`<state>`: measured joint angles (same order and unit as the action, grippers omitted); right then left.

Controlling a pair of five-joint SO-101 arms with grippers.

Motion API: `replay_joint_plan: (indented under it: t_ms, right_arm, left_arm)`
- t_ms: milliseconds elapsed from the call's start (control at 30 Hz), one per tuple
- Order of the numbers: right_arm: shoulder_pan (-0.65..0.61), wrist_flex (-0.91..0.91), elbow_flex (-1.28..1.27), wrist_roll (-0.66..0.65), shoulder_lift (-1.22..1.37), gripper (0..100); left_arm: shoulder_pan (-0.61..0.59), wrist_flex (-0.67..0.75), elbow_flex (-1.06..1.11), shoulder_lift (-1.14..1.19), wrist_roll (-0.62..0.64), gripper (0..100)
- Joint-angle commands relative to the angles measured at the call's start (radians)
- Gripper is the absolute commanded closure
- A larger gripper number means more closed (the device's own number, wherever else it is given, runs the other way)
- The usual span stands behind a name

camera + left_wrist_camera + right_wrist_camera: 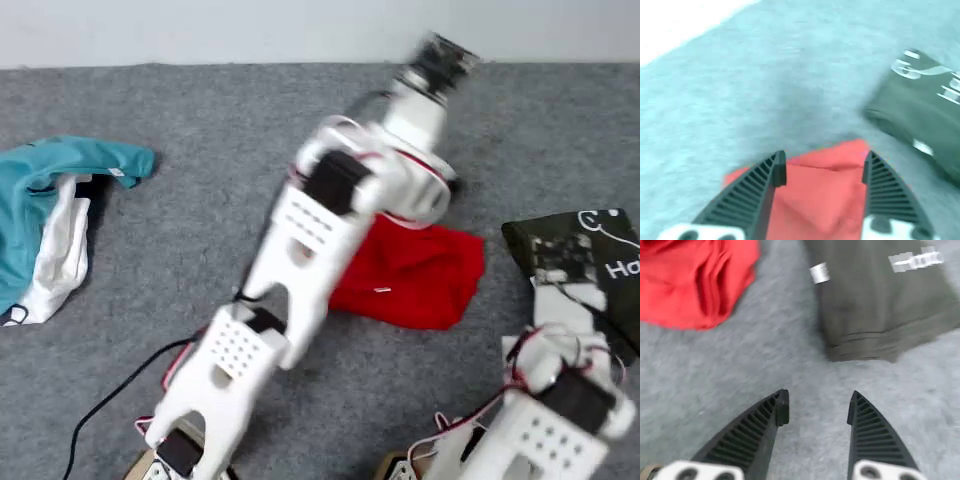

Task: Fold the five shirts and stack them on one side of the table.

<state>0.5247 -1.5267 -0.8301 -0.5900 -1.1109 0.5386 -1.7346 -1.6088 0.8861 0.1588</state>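
Table (200, 220): grey, carpet-like top, shirts spread across it.
Left arm (300, 240): white, stretched from near edge diagonally over the middle, covers part of the red shirt in the high view.
Teal shirt (50, 190): crumpled at the left edge, lying partly over the white shirt.
Red shirt (420, 275): bunched in a compact lump, right of centre, well apart from the teal one.
Dark shirt (580, 250): flat with white print, at the right edge, near the red shirt with a strip of bare table between.
White shirt (60, 260): crumpled, sticking out from under the teal shirt.
Right arm (550, 400): low at the near right corner, overlapping the dark shirt's near edge in the high view.
Left gripper (825, 165): jaws spread wide, holding nothing, over the red shirt's edge.
Right gripper (817, 405): jaws apart, holding nothing, over bare table just short of the dark shirt.
Cable (100, 400): black, on the table beside the left arm's base.
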Motion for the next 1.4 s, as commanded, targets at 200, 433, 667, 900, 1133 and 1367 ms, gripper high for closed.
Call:
replay_joint_plan:
  t_ms: [200, 433, 667, 900, 1133, 1367]
  right_arm:
    - [-0.414, 0.042, 0.244, 0.014, 0.355, 79.8]
    - [-0.7, 0.047, 0.58, 0.149, 0.765, 79.8]
    - [-0.854, 0.045, 0.859, 0.158, 1.124, 79.8]
    - [-0.805, 0.108, 0.939, 0.157, 1.371, 79.8]
    - [-0.691, 0.156, 0.936, 0.141, 1.417, 79.8]
    - [-0.605, 0.252, 0.937, 0.075, 1.452, 79.8]
  left_arm:
    - [-0.269, -0.02, 0.384, 0.029, 0.008, 75]
    - [-0.298, -0.02, 0.621, 0.029, 0.003, 75]
    - [-0.298, -0.02, 0.657, 0.037, 0.008, 75]
    - [-0.299, -0.018, 0.661, 0.037, 0.008, 75]
    - [-0.299, -0.018, 0.661, 0.037, 0.008, 75]
    - [-0.29, -0.02, 0.662, 0.037, 0.008, 75]
